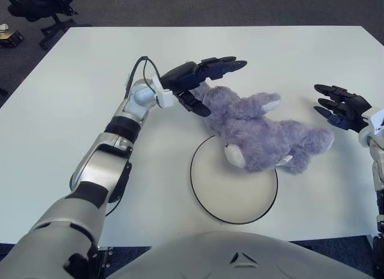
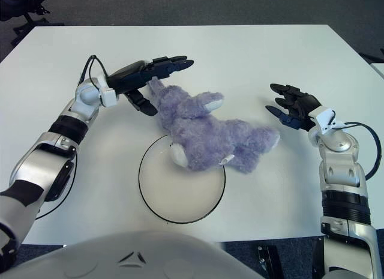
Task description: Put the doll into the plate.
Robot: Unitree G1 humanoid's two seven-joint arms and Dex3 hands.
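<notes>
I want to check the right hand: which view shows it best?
The right eye view: the right hand shows whole with wrist and forearm, fingers spread, right of the doll. In the left eye view it sits at the edge, forearm cut.
</notes>
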